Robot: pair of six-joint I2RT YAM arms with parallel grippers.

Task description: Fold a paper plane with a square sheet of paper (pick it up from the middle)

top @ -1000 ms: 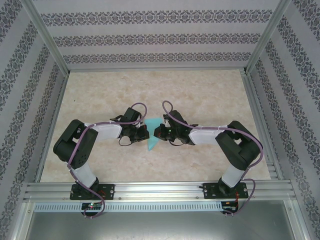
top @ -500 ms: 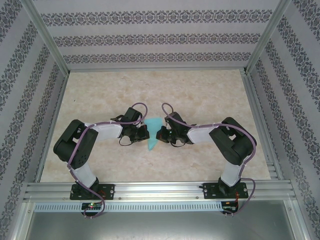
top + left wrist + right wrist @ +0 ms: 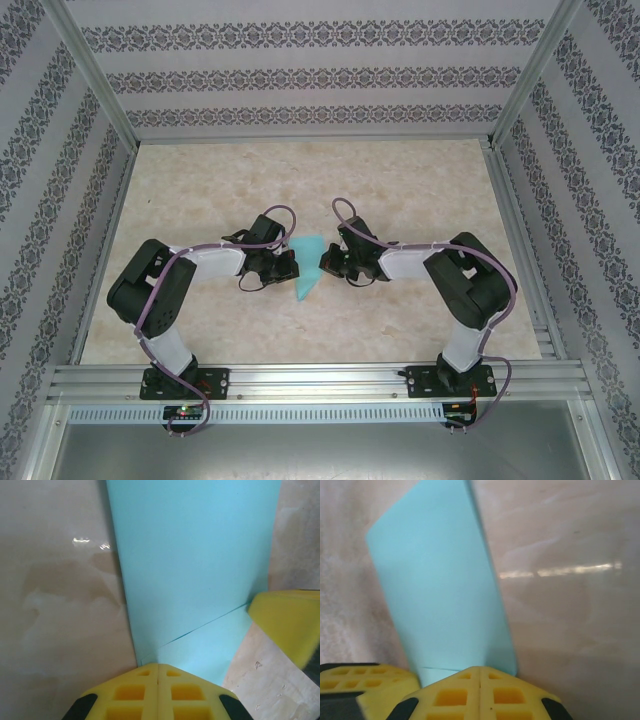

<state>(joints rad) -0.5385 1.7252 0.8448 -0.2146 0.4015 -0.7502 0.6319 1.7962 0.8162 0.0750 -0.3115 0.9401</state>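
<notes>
The turquoise paper plane (image 3: 308, 272) lies flat at the table's middle, a narrow folded dart with its point toward the arms. A crease line crosses it (image 3: 210, 620). My left gripper (image 3: 291, 265) is shut, its yellow tips (image 3: 158, 666) resting at the paper's left edge with nothing between them. My right gripper (image 3: 324, 262) is shut too, its tips (image 3: 480, 669) sitting on the paper's (image 3: 440, 595) right edge. Each wrist view catches the other gripper's yellow finger: the right one (image 3: 287, 625), the left one (image 3: 365, 680).
The marble-look tabletop (image 3: 400, 190) is bounded by aluminium frame rails (image 3: 310, 378) in front and patterned walls (image 3: 300, 80) on three sides. Both arms bend inward, elbows out toward the side walls.
My right arm has shifted: its wrist moved slightly to the right, away from the left gripper, and its elbow drew in. The left arm and the paper have stayed put.
</notes>
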